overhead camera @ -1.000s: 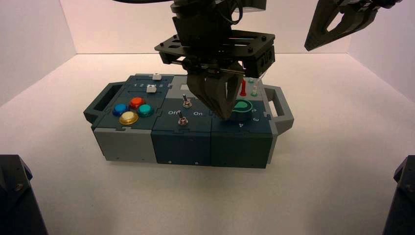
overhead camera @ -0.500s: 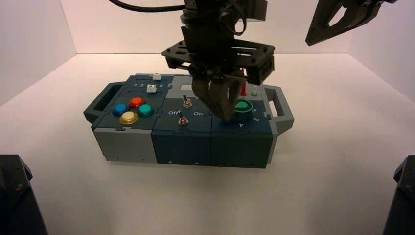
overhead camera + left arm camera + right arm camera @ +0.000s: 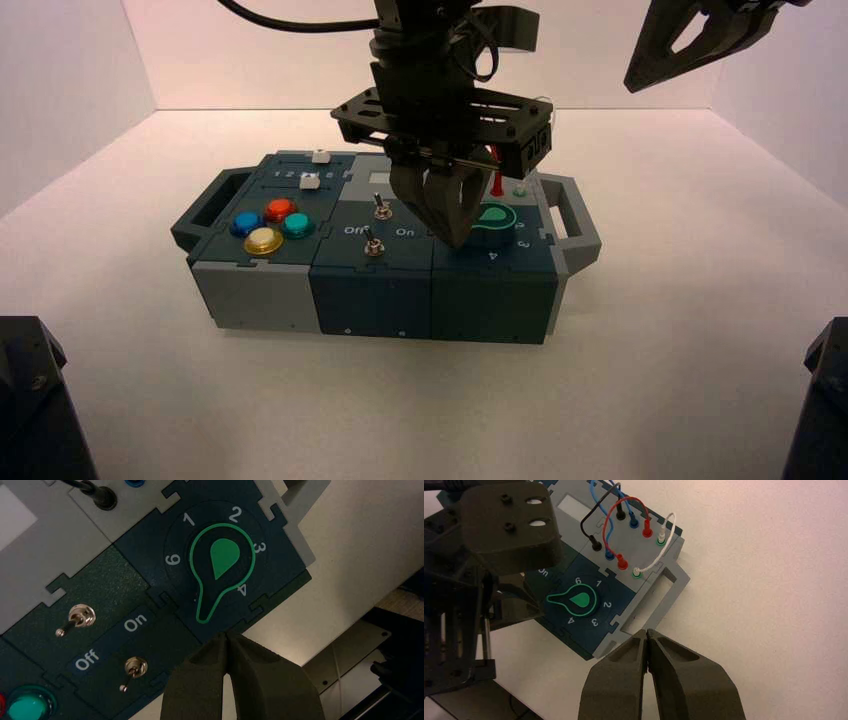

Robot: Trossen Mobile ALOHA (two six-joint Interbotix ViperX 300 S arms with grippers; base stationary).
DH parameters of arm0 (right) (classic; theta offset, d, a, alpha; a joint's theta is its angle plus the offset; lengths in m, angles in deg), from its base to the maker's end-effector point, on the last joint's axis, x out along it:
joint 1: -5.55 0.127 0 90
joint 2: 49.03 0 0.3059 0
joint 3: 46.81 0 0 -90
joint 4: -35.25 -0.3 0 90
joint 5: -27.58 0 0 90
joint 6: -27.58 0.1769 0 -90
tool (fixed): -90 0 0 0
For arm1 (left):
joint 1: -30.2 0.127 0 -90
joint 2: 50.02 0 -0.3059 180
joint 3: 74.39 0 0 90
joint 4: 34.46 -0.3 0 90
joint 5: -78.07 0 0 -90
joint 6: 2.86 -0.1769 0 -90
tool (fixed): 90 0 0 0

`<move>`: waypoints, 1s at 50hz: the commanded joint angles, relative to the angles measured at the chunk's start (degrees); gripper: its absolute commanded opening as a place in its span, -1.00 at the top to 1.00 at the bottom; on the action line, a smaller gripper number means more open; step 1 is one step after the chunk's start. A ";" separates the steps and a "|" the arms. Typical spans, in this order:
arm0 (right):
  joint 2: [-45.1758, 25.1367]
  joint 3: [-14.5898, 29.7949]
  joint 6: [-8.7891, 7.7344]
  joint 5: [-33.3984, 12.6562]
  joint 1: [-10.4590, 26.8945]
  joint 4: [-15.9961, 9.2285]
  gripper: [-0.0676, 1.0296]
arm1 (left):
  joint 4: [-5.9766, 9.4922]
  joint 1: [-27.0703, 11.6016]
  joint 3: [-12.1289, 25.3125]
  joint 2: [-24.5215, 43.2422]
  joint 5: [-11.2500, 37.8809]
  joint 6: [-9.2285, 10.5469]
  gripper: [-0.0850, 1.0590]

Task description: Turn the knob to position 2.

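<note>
Green knob [image 3: 224, 555] — dark teal panel [image 3: 150, 547]
</note>
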 commanded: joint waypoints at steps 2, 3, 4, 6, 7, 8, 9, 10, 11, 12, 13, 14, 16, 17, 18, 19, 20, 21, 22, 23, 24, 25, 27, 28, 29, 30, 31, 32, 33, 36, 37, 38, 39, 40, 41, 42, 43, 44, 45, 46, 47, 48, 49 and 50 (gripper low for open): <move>0.09 1.58 0.00 0.53 0.18 -0.26 0.92 | -0.09 0.09 1.58 -0.53 -0.62 -0.18 0.91; 0.09 1.58 0.00 0.62 0.09 -0.26 0.92 | -0.09 0.09 1.67 -0.44 -0.62 -0.26 0.91; 0.09 1.58 -0.09 0.62 0.18 -0.26 0.92 | -0.09 0.09 1.67 -0.44 -0.70 -0.26 0.91; 0.09 1.58 0.00 0.62 0.18 -0.26 0.92 | -0.09 0.18 1.85 -0.26 -0.70 -0.44 0.91; 0.09 1.49 -0.09 0.62 0.18 -0.26 0.92 | -0.09 0.18 1.93 -0.18 -0.70 -0.44 0.91; 0.00 1.58 -0.09 0.62 0.09 -0.26 0.92 | -0.18 0.18 2.02 -0.09 -0.70 -0.53 0.91; 0.09 1.58 -0.09 0.62 0.18 -0.26 0.92 | -0.18 0.18 2.02 0.00 -0.70 -0.62 0.91; 0.09 1.58 -0.09 0.53 0.09 -0.26 0.92 | -0.18 0.18 2.11 0.18 -0.70 -0.62 0.91; 0.09 1.58 0.00 0.62 0.18 -0.26 0.92 | -0.26 0.18 2.11 0.18 -0.70 -0.70 0.91; 0.09 1.58 -0.09 0.62 0.18 -0.26 0.92 | -0.26 0.26 2.20 0.26 -0.70 -0.70 0.91; 0.09 1.49 0.00 0.62 0.18 -0.26 0.92 | -0.35 0.26 2.20 0.35 -0.70 -0.70 0.91; 0.09 1.58 0.00 0.62 0.18 -0.26 0.92 | -0.35 0.26 2.20 0.44 -0.70 -0.70 0.91; 0.09 1.58 -0.09 0.62 0.18 -0.26 0.92 | -0.53 0.35 2.29 0.53 -0.70 -0.79 0.91; 0.09 1.58 0.00 0.62 0.09 -0.18 0.92 | -0.53 0.35 2.37 0.53 -0.70 -0.79 0.91; 0.09 1.58 0.00 0.62 0.18 -0.26 0.92 | -0.70 0.62 2.37 0.70 -0.62 -0.79 0.91; 0.09 1.58 0.00 0.62 0.09 -0.18 0.92 | -0.70 0.70 2.37 0.79 -0.70 -0.79 0.91; 0.09 1.58 0.00 0.62 0.09 -0.18 0.92 | -0.70 0.70 2.37 0.79 -0.70 -0.79 0.91; 0.09 1.58 0.00 0.62 0.09 -0.26 0.92 | -0.79 0.70 2.46 0.79 -0.70 -0.79 0.91; 0.09 1.58 0.00 0.62 0.18 -0.18 0.92 | -0.88 0.97 2.46 0.88 -0.70 -1.05 0.91; 0.09 1.58 -0.09 0.62 0.18 -0.18 0.92 | -0.88 1.14 2.46 0.88 -0.70 -1.05 0.91; 0.09 1.58 -0.09 0.70 0.18 -0.18 0.92 | -0.97 1.67 2.29 0.88 -0.62 -1.41 0.91; 0.09 1.58 0.00 0.62 0.18 -0.18 0.92 | -0.97 1.85 2.20 0.88 -0.70 -1.58 0.91; 0.09 1.58 0.00 0.62 0.09 -0.18 0.92 | -0.97 2.20 2.20 0.79 -0.62 -1.85 0.91; 0.09 1.58 0.00 0.70 0.18 -0.18 0.92 | -0.97 2.37 2.20 0.79 -0.62 -1.93 0.91; 0.09 1.58 0.00 0.70 0.18 -0.18 0.92 | -0.97 2.64 2.20 0.79 -0.62 -2.11 0.91; 0.09 1.58 0.00 0.70 0.18 -0.09 0.92 | -0.97 2.81 2.20 0.88 -0.70 -2.29 0.91; 0.09 1.58 0.00 0.70 0.18 -0.09 0.92 | -0.97 2.90 2.20 0.79 -0.70 -2.37 0.91; 0.09 1.58 0.00 0.70 0.09 -0.09 0.92 | -0.97 3.16 2.20 0.88 -0.70 -2.55 0.91; 0.09 1.58 0.00 0.79 0.18 -0.09 0.92 | -1.05 3.43 2.20 0.88 -0.70 -2.81 0.91; 0.09 1.58 -0.09 0.79 0.09 -0.09 0.92 | -0.97 3.78 2.29 0.88 -0.70 -3.16 0.91; 0.09 1.58 -0.09 0.79 0.09 -0.09 0.92 | -0.97 3.87 2.29 0.88 -0.70 -3.16 0.91; 0.09 1.58 -0.09 0.79 0.09 -0.09 0.92 | -0.97 3.87 2.29 0.88 -0.62 -3.25 0.91; 0.09 1.58 0.00 0.79 0.09 -0.09 0.92 | -1.05 4.13 2.37 0.88 -0.70 -3.43 0.91; 0.09 1.58 -0.09 0.88 0.09 -0.09 0.92 | -0.97 4.22 2.46 0.88 -0.70 -3.60 0.91; 0.09 1.58 -0.09 0.88 0.09 -0.09 0.92 | -0.97 4.31 2.46 0.88 -0.70 -3.60 0.91; 0.09 1.58 0.00 0.88 0.09 -0.09 0.92 | -1.05 4.39 2.46 0.88 -0.70 -3.78 0.91; 0.09 1.58 -0.09 0.97 0.09 -0.09 0.92 | -0.97 4.48 2.55 0.88 -0.70 -3.87 0.91; 0.09 1.58 0.00 0.97 0.09 -0.09 0.92 | -0.97 4.48 2.64 0.88 -0.70 -4.04 0.91; 0.09 1.58 -0.09 0.97 0.09 0.00 0.92 | -0.97 4.57 2.64 0.88 -0.70 -4.13 0.91; 0.09 1.58 0.00 0.97 0.09 -0.09 0.92 | -0.97 4.57 2.64 0.88 -0.70 -4.22 0.91; 0.09 1.58 0.00 0.97 0.09 0.00 0.92 | -0.97 4.75 2.72 0.88 -0.70 -4.31 0.91; 0.09 1.58 0.00 1.05 0.09 0.00 0.92 | -0.97 4.83 2.81 1.05 -0.62 -4.48 0.91; 0.09 1.58 0.00 1.05 0.09 0.00 0.92 | -0.97 4.92 2.81 1.05 -0.70 -4.57 0.91; 0.09 1.58 0.00 1.05 0.09 0.00 0.92 | -0.97 4.92 2.90 1.14 -0.70 -4.66 0.91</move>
